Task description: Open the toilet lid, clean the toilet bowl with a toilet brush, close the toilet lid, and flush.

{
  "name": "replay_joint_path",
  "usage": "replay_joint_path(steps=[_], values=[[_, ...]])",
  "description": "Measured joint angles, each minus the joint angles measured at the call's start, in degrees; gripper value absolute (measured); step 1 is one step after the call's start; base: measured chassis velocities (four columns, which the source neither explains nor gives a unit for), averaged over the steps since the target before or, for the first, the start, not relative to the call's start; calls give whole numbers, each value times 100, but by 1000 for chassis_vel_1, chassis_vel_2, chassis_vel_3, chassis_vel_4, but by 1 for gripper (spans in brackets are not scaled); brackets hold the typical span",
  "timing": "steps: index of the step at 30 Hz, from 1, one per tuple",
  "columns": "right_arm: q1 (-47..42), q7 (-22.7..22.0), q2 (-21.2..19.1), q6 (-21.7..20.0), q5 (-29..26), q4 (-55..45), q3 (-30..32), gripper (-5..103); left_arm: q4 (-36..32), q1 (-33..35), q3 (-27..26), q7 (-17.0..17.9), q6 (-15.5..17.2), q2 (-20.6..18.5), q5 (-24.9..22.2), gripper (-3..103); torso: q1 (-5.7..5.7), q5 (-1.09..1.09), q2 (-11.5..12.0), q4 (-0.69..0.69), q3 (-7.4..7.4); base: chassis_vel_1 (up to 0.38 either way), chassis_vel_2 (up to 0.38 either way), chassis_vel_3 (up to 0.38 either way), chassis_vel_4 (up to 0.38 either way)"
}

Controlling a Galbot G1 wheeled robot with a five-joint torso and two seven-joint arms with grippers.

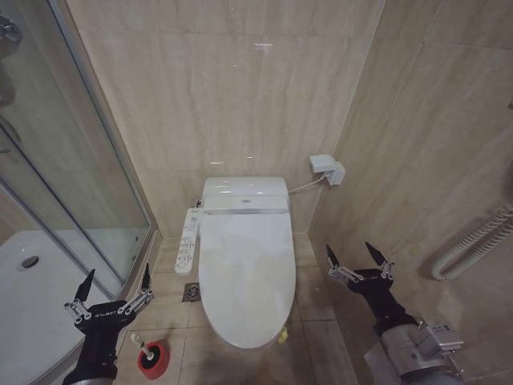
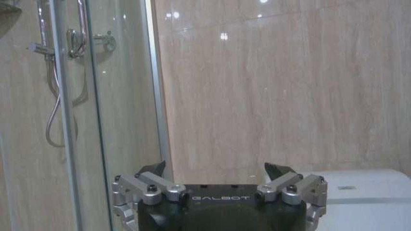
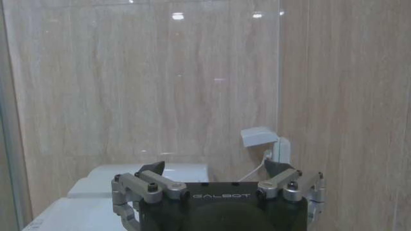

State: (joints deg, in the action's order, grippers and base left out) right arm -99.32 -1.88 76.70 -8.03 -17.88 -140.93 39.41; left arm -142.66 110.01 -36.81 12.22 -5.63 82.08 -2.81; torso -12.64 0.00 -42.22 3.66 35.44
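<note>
The glossy white toilet lid (image 1: 244, 269) lies shut over the toilet bowl, whose long white button panel (image 1: 187, 241) runs along its left side. The toilet brush (image 1: 138, 345) stands with its thin white handle in a small red cup holder (image 1: 154, 359) on the floor left of the toilet. My left gripper (image 1: 116, 284) hangs open above and just left of the brush, holding nothing. To the right of the toilet my right gripper (image 1: 358, 256) is open and empty too. The wrist views show each gripper's open fingers (image 2: 154, 169) (image 3: 151, 168) facing the back wall.
A glass shower enclosure (image 1: 56, 184) with a white tray (image 1: 24, 297) fills the left side. A white wall box (image 1: 326, 168) with a cable sits right of the tank. A ribbed hose (image 1: 473, 245) hangs on the right wall. Tiled floor lies on both sides of the toilet.
</note>
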Motion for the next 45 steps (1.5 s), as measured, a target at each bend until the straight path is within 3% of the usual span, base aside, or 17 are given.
replay_joint_path(steps=[33,45], values=[[0,0,0,0,0,0,0,100,0,0,0,0,0,0,0,100,-1,0,1,0,1,2,-3,-3,3],[0,0,0,0,0,0,0,100,0,0,1,0,0,0,0,100,0,1,1,0,0,169,-155,-160,153]])
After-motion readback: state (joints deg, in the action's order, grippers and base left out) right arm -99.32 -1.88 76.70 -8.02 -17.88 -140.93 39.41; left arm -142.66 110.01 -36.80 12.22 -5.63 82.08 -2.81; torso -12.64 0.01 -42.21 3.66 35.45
